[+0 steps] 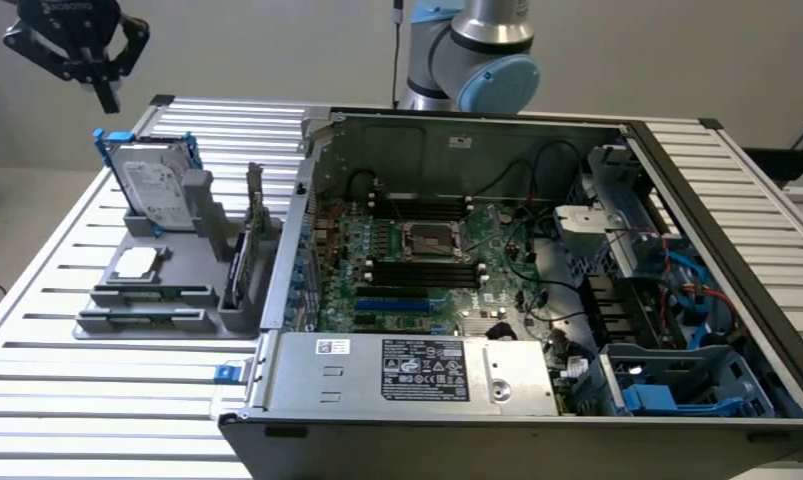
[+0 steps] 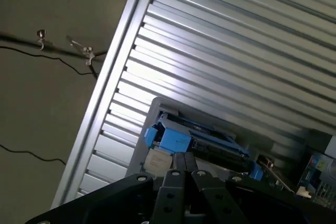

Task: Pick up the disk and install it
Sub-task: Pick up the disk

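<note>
"Where's the disk?"

"The disk (image 1: 154,185) stands on edge in the grey holder (image 1: 174,285) on the slatted worktop (image 1: 54,400), at the exterior view's left of the open computer case (image 1: 481,150)."

"And the jaws?"

"Pressed together, pinching nothing. They hang in the air above the disk, well apart from it."

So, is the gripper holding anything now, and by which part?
Nothing is held: the gripper, jaws shut, hangs above the disk standing in the grey holder.
</note>
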### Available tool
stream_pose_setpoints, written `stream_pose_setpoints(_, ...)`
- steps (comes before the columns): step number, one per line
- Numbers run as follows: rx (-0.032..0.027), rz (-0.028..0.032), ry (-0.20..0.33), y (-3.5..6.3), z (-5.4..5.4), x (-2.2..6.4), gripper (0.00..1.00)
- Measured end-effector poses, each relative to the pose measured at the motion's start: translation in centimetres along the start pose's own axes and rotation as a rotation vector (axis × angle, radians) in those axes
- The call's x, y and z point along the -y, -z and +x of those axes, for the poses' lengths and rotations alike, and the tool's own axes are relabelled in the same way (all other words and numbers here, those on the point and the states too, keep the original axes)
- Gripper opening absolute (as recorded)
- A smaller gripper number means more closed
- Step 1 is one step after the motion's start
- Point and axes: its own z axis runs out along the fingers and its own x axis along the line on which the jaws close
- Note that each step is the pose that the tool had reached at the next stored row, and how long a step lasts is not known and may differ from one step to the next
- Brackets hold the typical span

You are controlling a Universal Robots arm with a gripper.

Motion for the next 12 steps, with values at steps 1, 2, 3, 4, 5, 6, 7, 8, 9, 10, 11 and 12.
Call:
stream_pose_setpoints(1,-0.0005,0.0004,0.016,0.0,0.0,0.0,0.11)
stream_pose_setpoints(2,-0.001,0.0007,0.032,0.0,0.0,0.0,0.11)
stream_pose_setpoints(3,-0.0015,0.0011,0.048,0.0,0.0,0.0,0.11)
stream_pose_setpoints(4,-0.0019,0.0016,0.065,0.0,0.0,0.0,0.11)
stream_pose_setpoints(5,-0.0023,0.0021,0.082,0.0,0.0,-0.01,0.11)
stream_pose_setpoints(6,-0.0026,0.0027,0.099,0.0,0.0,-0.01,0.11)
stream_pose_setpoints(7,-0.0029,0.0033,0.116,0.0,0.0,-0.01,0.11)
stream_pose_setpoints(8,-0.0032,0.004,0.133,0.0,0.0,-0.01,0.11)
stream_pose_setpoints(9,-0.0035,0.0046,0.151,0.0,0.0,-0.01,0.11)
stream_pose_setpoints(10,-0.0038,0.0053,0.168,0.0,0.0,-0.01,0.11)
stream_pose_setpoints(11,-0.0039,0.0059,0.185,0.0,-0.01,0.0,0.11)
stream_pose_setpoints(12,-0.0042,0.0067,0.204,0.0,0.0,-0.01,0.11)
